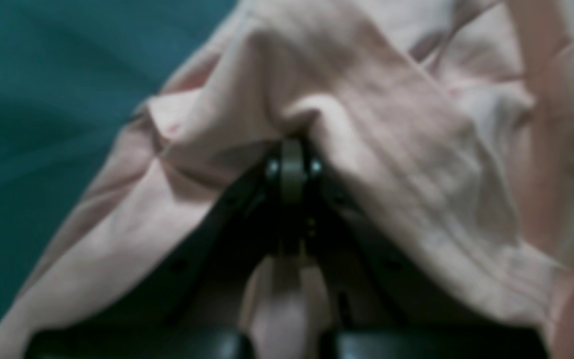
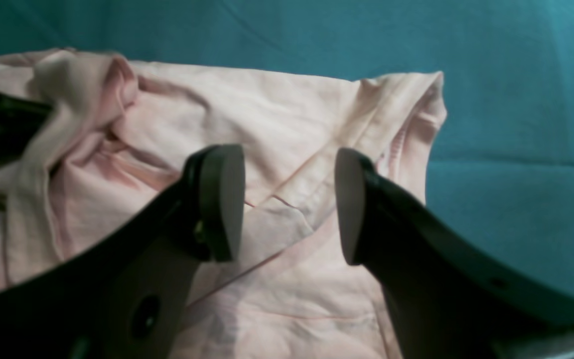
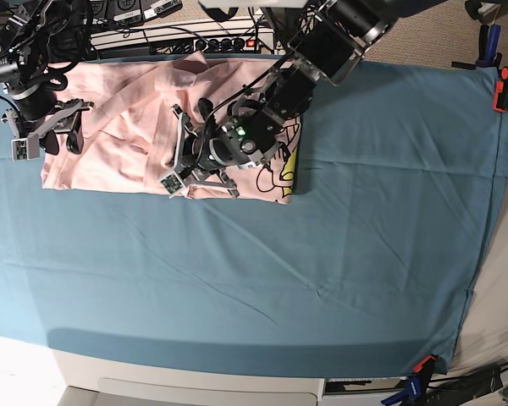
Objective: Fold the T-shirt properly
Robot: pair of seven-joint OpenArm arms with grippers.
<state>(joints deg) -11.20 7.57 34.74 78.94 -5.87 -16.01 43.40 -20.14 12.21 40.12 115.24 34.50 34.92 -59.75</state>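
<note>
The T-shirt (image 3: 127, 135) lies crumpled on the teal cloth (image 3: 339, 254) in the upper left of the base view. The left gripper (image 1: 293, 149) is clamped on a raised fold of the pink fabric, which drapes over both its sides. The right gripper (image 2: 289, 204) stands with jaws apart and nothing between them, hovering over the shirt's edge at the far left of the base view.

Left gripper (image 1: 293, 149) jaws pinched closed, right gripper (image 2: 289, 204) jaws spread apart
</note>
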